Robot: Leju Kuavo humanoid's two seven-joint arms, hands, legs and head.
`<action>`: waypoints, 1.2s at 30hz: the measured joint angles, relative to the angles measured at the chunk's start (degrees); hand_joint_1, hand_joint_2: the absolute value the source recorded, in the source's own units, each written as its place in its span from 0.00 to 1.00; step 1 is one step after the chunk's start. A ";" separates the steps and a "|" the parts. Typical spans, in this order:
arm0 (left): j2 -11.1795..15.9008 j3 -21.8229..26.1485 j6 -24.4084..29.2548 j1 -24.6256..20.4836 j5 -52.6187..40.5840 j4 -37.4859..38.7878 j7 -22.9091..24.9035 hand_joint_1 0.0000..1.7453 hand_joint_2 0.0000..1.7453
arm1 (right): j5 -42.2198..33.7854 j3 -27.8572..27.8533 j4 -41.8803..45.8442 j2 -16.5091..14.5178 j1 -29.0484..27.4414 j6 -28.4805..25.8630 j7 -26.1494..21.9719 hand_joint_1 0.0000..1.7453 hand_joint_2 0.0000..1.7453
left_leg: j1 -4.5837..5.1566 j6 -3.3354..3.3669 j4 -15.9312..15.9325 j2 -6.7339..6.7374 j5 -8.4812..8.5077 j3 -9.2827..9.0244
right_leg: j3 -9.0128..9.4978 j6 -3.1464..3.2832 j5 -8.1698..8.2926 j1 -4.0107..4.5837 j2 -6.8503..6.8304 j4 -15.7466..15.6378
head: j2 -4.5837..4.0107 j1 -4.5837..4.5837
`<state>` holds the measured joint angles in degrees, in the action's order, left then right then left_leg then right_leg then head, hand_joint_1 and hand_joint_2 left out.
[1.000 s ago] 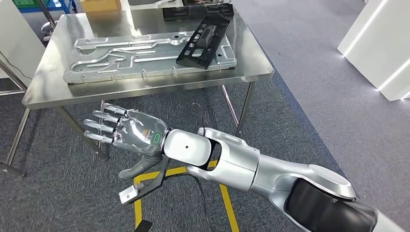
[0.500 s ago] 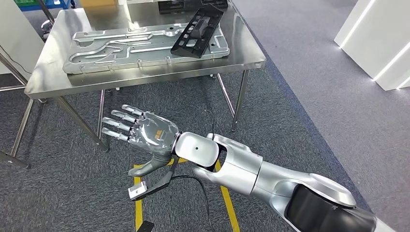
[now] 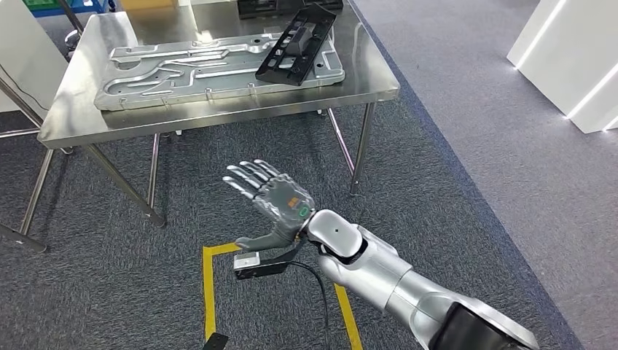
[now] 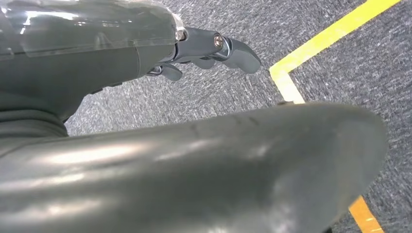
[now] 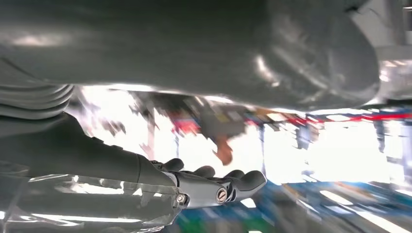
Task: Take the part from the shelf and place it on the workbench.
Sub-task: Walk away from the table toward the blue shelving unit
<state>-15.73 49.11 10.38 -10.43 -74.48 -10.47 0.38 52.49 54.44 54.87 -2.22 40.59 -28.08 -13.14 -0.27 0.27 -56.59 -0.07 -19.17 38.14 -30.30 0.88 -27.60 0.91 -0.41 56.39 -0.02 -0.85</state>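
Part, a black slotted frame, lies at the top of the head view, a little right of centre. Its long axis runs diagonally, from a lower-left end near the middle of the surface up to an upper-right end close to the frame's top edge. It rests on the right end of a plate, a large silver machined piece with grooves and cut-outs, and looks slightly tilted, its upper-right end raised. The plate lies lengthwise across the steel surface, which fills the upper left of the frame and stands on thin metal legs over grey carpet.

Well below the surface, near the frame's centre, the right hand hangs in the air over the carpet, fingers spread and pointing to the upper left, thumb out to the lower left, nothing in it. Its silver arm enters from the lower right corner. A small black camera bracket with a cable sits under the wrist. Yellow tape marks the floor beneath it.

In the left wrist view the left hand hangs above carpet and yellow tape, its dark fingers curled in, with nothing seen in them. White panels stand at the head view's upper right.
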 joint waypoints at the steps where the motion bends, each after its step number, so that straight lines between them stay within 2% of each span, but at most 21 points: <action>1: 0.02 0.03 0.15 0.02 0.15 0.01 -0.04 0.00 0.00 | -1.68 -2.18 -2.47 0.01 -1.69 -1.90 -1.10 0.00 0.00 | 0.00 0.00 0.00 -0.05 -0.01 0.02 | 0.00 -0.02 -0.02 -0.01 -0.06 0.00 | 0.00 0.00; 5: 0.14 0.12 0.62 0.20 0.37 0.00 -0.28 0.00 0.00 | -6.98 -11.70 -13.96 0.02 -9.21 -9.44 -2.69 0.00 0.00 | 0.02 0.07 -0.02 -0.29 -0.06 0.14 | 0.00 -0.13 -0.10 -0.08 -0.31 -0.02 | 0.00 0.00; 11: 0.27 0.16 0.76 0.35 -0.30 0.00 -0.11 0.00 0.00 | -0.97 -26.32 -24.39 -0.11 -20.51 -11.34 3.07 0.00 0.00 | 0.12 0.10 -0.04 -0.40 -0.10 0.34 | -0.13 -0.16 -0.12 -0.13 -0.36 -0.02 | 0.00 0.00; 16: 0.28 0.16 1.09 0.38 -0.72 0.01 0.26 0.00 0.00 | -3.58 -35.72 -31.32 -1.24 -25.10 -9.45 4.27 0.00 0.00 | 0.12 0.10 -0.02 -0.39 -0.13 0.35 | -0.22 -0.16 -0.13 -0.12 -0.35 -0.02 | 0.00 0.00; 20: 0.28 0.15 0.89 0.50 -0.95 0.01 0.69 0.00 0.00 | -7.70 -42.02 -35.53 -2.58 -28.01 -2.42 4.32 0.00 0.00 | 0.11 0.08 -0.01 -0.37 -0.14 0.34 | -0.22 -0.11 -0.16 -0.10 -0.33 -0.02 | 0.00 0.00; 25: 0.26 -0.31 -0.02 0.49 -2.58 0.01 1.50 0.00 0.00 | -9.27 -46.00 -38.54 -3.87 -29.89 4.71 6.04 0.00 0.00 | 0.10 0.07 -0.01 -0.30 -0.15 0.34 | -0.24 -0.11 -0.17 -0.10 -0.28 -0.02 | 0.00 0.00; 31: 0.19 -1.68 -1.11 0.49 -4.78 0.01 2.63 0.00 0.00 | -6.38 -46.79 -40.53 -4.17 -31.16 10.26 10.04 0.00 0.00 | 0.11 0.08 -0.03 -0.28 -0.16 0.35 | -0.23 -0.12 -0.16 -0.13 -0.27 -0.03 | 0.00 0.00; 36: 0.04 -3.09 -1.46 0.49 -6.26 0.01 3.39 0.00 0.00 | -3.22 -46.66 -41.42 -4.24 -31.64 12.87 14.42 0.00 0.00 | 0.21 0.58 -0.39 -0.29 -0.54 0.39 | -0.10 -0.40 -0.25 -0.24 -0.28 -0.05 | 0.00 0.00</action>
<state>-15.69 46.01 8.92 -9.94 -80.74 -10.47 3.76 49.28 7.79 13.45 -6.47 8.95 -15.21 1.27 -0.06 0.84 -56.99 -0.36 -19.71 38.53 -30.40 0.47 -27.85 0.66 -0.69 56.34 -0.02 -0.85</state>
